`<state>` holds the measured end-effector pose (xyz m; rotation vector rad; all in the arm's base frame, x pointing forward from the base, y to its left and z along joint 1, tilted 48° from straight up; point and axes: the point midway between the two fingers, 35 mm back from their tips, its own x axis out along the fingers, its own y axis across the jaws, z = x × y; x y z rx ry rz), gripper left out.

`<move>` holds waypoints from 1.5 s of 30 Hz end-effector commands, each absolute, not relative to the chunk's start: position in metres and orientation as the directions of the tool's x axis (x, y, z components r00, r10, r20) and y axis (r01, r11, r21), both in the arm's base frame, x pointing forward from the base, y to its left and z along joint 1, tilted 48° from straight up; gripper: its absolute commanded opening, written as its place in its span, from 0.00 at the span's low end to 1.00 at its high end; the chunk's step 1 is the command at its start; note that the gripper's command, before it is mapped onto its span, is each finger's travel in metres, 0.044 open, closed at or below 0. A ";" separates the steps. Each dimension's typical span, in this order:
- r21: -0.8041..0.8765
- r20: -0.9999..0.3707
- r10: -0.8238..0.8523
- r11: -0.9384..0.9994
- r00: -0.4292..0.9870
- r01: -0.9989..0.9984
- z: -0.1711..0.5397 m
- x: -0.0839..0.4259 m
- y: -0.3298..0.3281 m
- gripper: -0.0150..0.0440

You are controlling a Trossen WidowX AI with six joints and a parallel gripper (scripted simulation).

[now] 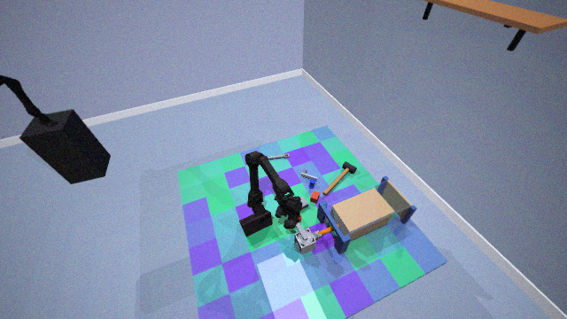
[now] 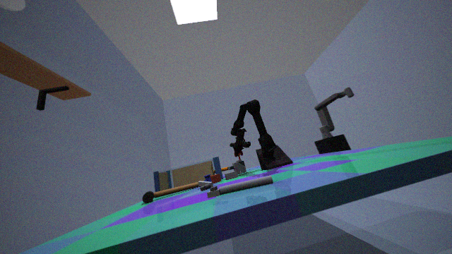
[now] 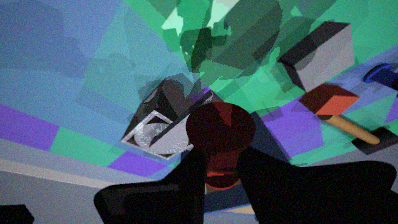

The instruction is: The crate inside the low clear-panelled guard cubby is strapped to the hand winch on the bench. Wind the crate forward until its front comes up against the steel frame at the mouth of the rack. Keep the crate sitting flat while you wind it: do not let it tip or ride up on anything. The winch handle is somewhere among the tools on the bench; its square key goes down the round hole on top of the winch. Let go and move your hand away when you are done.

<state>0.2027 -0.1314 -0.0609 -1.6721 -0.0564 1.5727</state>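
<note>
Pale blue walls surround a patchwork bench top [image 1: 239,270] [image 2: 353,176]. The gripper [image 1: 296,221] [image 2: 239,154] [image 3: 215,142] pinches the winch handle's red knob [image 2: 239,157] [image 3: 220,125], its arm apparently reaching over the winch [image 1: 306,244] [image 2: 239,167] [image 3: 150,135]. In the top view, the tan crate [image 1: 362,212] [image 2: 192,174] lies to the right, between blue posts [image 1: 341,239] [image 2: 217,167].

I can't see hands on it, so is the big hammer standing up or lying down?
Lying down: the hammer has its head and wooden handle both resting on the colourful squares.
</note>
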 end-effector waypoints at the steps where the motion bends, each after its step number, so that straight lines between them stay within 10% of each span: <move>1: -0.552 -0.821 0.538 -0.667 0.189 -0.501 -0.064 0.188 -0.133 0.25; 45: -0.548 -0.824 0.535 -0.668 0.187 -0.503 -0.078 0.148 -0.157 0.25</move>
